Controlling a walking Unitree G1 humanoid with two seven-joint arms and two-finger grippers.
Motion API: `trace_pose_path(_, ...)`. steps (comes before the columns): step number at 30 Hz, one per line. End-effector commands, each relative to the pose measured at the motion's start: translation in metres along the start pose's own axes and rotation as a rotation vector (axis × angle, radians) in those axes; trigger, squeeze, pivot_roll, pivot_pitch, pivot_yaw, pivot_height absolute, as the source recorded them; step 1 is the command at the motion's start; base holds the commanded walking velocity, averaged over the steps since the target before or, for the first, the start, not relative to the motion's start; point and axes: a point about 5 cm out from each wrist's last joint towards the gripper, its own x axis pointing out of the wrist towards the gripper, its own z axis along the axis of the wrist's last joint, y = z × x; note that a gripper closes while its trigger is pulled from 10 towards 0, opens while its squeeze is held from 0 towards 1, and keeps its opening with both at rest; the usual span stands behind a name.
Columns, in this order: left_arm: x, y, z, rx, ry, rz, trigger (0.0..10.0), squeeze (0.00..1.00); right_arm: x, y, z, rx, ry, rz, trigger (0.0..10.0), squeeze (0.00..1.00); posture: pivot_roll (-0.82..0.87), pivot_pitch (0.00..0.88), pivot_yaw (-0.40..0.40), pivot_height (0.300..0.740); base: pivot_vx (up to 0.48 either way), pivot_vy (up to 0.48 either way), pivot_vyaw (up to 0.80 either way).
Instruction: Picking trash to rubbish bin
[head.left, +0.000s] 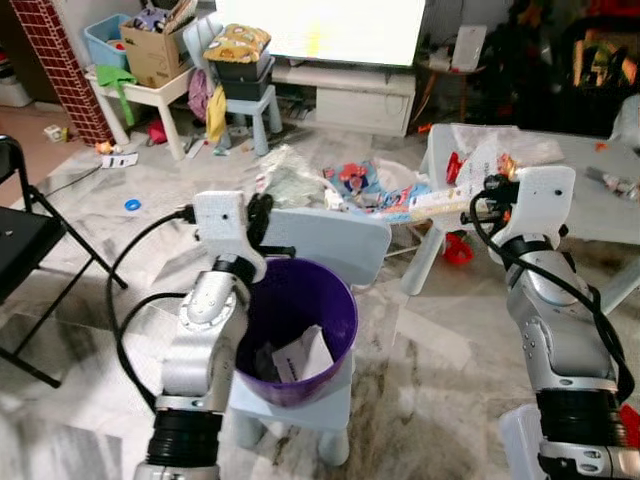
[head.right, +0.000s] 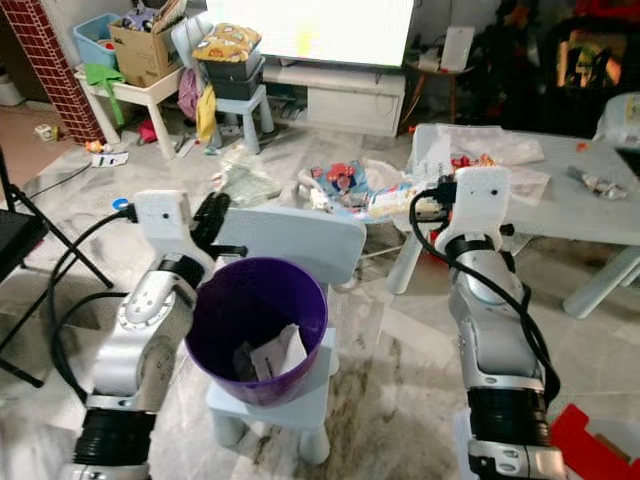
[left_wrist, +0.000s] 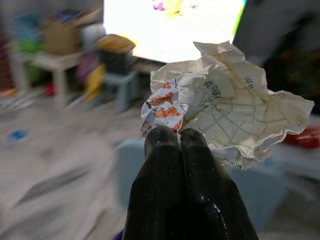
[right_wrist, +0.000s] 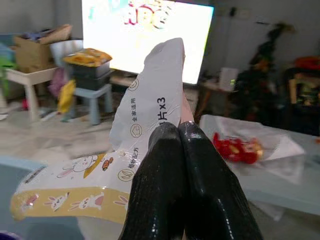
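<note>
The room is bright. Most of the light comes from above, not from the big screen far in front of the left gripper and the right gripper. The screen glows so white that its picture is washed out. Shiny spots sit on both grippers' black fingers. The crumpled paper at the left fingertips is sharp, but the room behind it is smeared and blurry. Behind the right gripper things look soft. Under the stool below the arms, the floor is darker.
</note>
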Motion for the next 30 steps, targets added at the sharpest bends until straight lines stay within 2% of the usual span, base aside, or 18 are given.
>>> trace_pose_path(1, -0.005, 0.008, -0.017, 0.008, 0.091, 0.046, 0.0, 0.0, 0.001, -0.005, 0.003, -0.005, -0.004, -0.002, 10.0, 0.0, 0.03, 0.086, -0.06, 0.74, 0.0, 0.0, 0.0)
trace_pose_path(5, -0.014, 0.027, -0.036, -0.002, 0.172, 0.105, 0.0, 0.0, 0.0, -0.005, 0.002, -0.009, 0.003, 0.006, 10.0, 0.0, 0.04, 0.093, -0.071, 0.74, 0.0, 0.0, 0.0)
trace_pose_path(7, -0.017, 0.035, -0.048, -0.07, 0.217, 0.103, 0.0, 0.0, 0.0, -0.004, 0.002, -0.013, 0.006, 0.014, 10.0, 0.0, 0.03, 0.098, -0.08, 0.74, 0.0, 0.0, 0.0)
trace_pose_path(13, -0.016, 0.032, -0.058, -0.215, 0.272, 0.026, 0.0, 0.0, -0.001, -0.007, 0.004, -0.023, 0.004, 0.016, 10.0, 0.0, 0.01, 0.107, -0.087, 0.74, 0.0, 0.0, 0.0)
trace_pose_path(14, -0.013, 0.03, -0.064, -0.262, 0.331, -0.038, 0.0, 0.0, -0.003, -0.011, 0.006, -0.039, 0.005, 0.012, 10.0, 0.0, -0.01, 0.112, -0.089, 0.74, 0.0, 0.0, 0.0)
trace_pose_path(15, -0.012, 0.032, -0.069, -0.246, 0.364, -0.048, 0.9, 0.0, -0.005, -0.015, 0.006, -0.049, 0.008, 0.008, 10.0, 0.0, -0.02, 0.118, -0.095, 0.74, 0.0, 0.0, 0.0)
trace_pose_path(18, -0.012, 0.039, -0.079, -0.225, 0.411, -0.036, 2.3, 0.0, -0.009, -0.02, 0.006, -0.061, 0.014, 0.002, 10.0, 0.0, -0.04, 0.123, -0.103, 0.74, 0.0, 0.0, 0.0)
trace_pose_path(19, -0.012, 0.039, -0.079, -0.225, 0.411, -0.036, 2.3, 0.0, -0.009, -0.02, 0.006, -0.061, 0.014, 0.002, 10.0, 0.0, -0.04, 0.123, -0.103, 0.74, 0.0, 0.0, 0.0)
trace_pose_path(20, -0.013, 0.044, -0.087, -0.204, 0.447, -0.032, 3.6, 0.0, -0.011, -0.021, 0.007, -0.067, 0.018, 0.002, 10.0, 0.0, -0.04, 0.125, -0.107, 0.74, 0.0, 0.0, 0.0)
trace_pose_path(21, -0.014, 0.046, -0.093, -0.212, 0.471, -0.031, 6.5, 0.0, -0.012, -0.022, 0.007, -0.073, 0.021, 0.006, 10.0, 0.0, -0.05, 0.128, -0.113, 0.74, 0.0, 0.0, 0.0)
trace_pose_path(22, -0.014, 0.046, -0.093, -0.212, 0.471, -0.031, 6.5, 0.0, -0.012, -0.022, 0.007, -0.073, 0.021, 0.006, 10.0, 0.0, -0.05, 0.128, -0.113, 0.74, 0.0, 0.0, 0.0)
trace_pose_path(23, -0.015, 0.048, -0.098, -0.22, 0.485, -0.032, 8.1, 0.0, -0.013, -0.023, 0.007, -0.078, 0.022, 0.008, 10.0, 0.0, -0.05, 0.129, -0.116, 0.74, 0.0, 0.0, 0.0)
trace_pose_path(25, -0.015, 0.048, -0.101, -0.215, 0.498, -0.031, 8.6, 0.0, -0.013, -0.023, 0.008, -0.085, 0.022, 0.013, 10.0, 0.0, -0.06, 0.131, -0.119, 0.74, 0.0, 0.0, 0.0)
trace_pose_path(26, -0.016, 0.047, -0.104, -0.236, 0.507, -0.035, 10.0, 0.51, -0.013, -0.023, 0.009, -0.089, 0.021, 0.018, 10.0, 0.0, -0.06, 0.133, -0.121, 0.74, 0.0, 0.0, 0.0)
trace_pose_path(27, -0.017, 0.045, -0.105, -0.249, 0.513, -0.038, 10.0, 0.51, -0.013, -0.023, 0.01, -0.092, 0.02, 0.021, 10.0, 0.0, -0.06, 0.133, -0.121, 0.74, 0.0, 0.0, 0.0)
trace_pose_path(28, -0.018, 0.045, -0.108, -0.243, 0.521, -0.031, 10.0, 0.89, -0.012, -0.023, 0.01, -0.094, 0.019, 0.023, 10.0, 0.0, -0.06, 0.134, -0.122, 0.74, 0.0, 0.0, 0.0)
trace_pose_path(29, -0.018, 0.045, -0.108, -0.243, 0.521, -0.031, 10.0, 0.89, -0.012, -0.023, 0.01, -0.094, 0.019, 0.023, 10.0, 0.0, -0.06, 0.134, -0.122, 0.74, 0.0, 0.0, 0.0)
trace_pose_path(30, -0.019, 0.047, -0.11, -0.245, 0.52, -0.018, 10.0, 1.0, -0.012, -0.023, 0.01, -0.094, 0.02, 0.025, 10.0, 0.0, -0.06, 0.134, -0.122, 0.74, 0.0, 0.0, 0.0)
